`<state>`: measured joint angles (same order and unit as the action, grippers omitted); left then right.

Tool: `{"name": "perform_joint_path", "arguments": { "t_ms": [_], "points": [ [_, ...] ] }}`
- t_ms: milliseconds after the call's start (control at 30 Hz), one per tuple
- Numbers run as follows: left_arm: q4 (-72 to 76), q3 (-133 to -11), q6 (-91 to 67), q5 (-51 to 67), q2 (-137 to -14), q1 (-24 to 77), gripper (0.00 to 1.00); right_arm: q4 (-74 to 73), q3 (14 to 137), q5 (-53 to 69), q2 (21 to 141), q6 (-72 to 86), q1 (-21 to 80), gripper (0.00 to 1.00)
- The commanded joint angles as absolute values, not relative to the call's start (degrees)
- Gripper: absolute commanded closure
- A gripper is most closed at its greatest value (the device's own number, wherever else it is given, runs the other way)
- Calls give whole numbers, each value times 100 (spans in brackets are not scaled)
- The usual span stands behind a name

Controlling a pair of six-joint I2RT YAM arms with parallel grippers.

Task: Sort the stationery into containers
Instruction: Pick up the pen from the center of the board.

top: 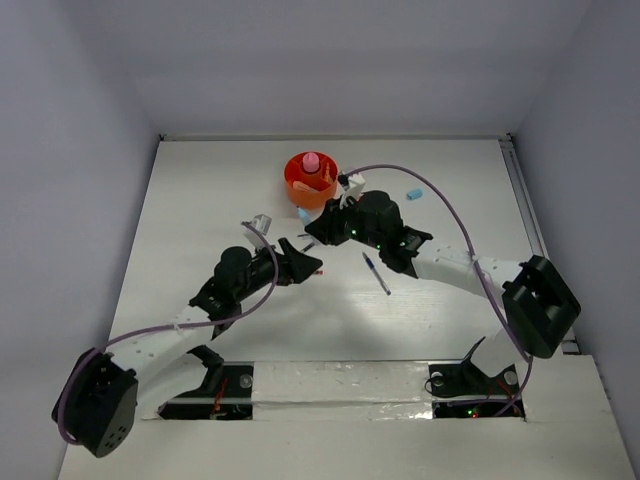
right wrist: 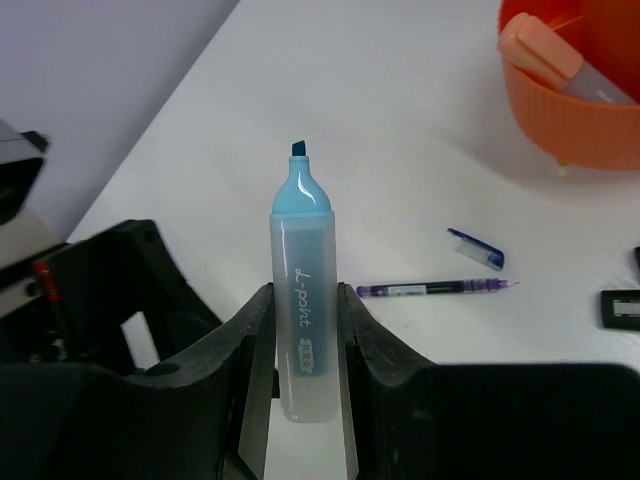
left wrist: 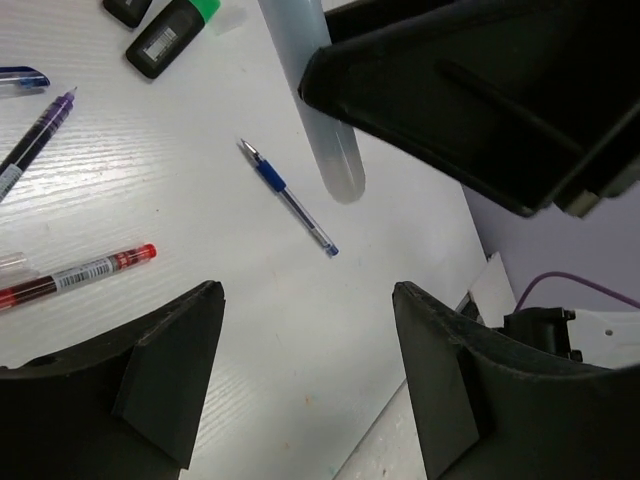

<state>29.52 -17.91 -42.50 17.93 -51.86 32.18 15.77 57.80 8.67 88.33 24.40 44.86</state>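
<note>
two tools meet near the middle of the white worktop [top: 200, 200]. the right tool [right wrist: 302, 330] is clamped on a light-blue highlighter [right wrist: 300, 230], its chisel tip bared, close to the orange cup [top: 311, 182]. the cup holds a peach marker [right wrist: 545, 55] and what looks like a pink bottle [top: 311, 161]. the left tool [left wrist: 305, 330] gapes wide, holding nothing, above a blue pen [left wrist: 290, 198] and a red pen [left wrist: 80, 275] lying on the worktop.

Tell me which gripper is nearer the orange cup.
Right. The right gripper, shut on a light-blue highlighter, hangs just on the near side of the orange cup; the left gripper, open, sits farther forward and to the left.
</note>
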Motion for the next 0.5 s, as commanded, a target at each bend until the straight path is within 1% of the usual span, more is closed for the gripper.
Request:
{"name": "perform_joint_path", "arguments": {
  "t_ms": [0,100,200,233,467],
  "points": [
    [3876,-2197,-4166,1389,-5545,3437,36,2039,5643,615,8605,2839,4597,91],
    [4060,-2276,-4122,1213,-5695,3559,43,2022,5572,563,8569,2918,4658,91],
    [4254,-2312,-4078,1117,-5765,3560,45,2030,5476,440,8517,2918,4772,91],
    [4280,-2329,-4069,1055,-5827,3560,48,2022,5458,413,8508,2918,4772,91],
    [4465,-2294,-3982,633,-6073,3674,58,2100,5318,386,8403,3128,4878,92]
  ]
}}
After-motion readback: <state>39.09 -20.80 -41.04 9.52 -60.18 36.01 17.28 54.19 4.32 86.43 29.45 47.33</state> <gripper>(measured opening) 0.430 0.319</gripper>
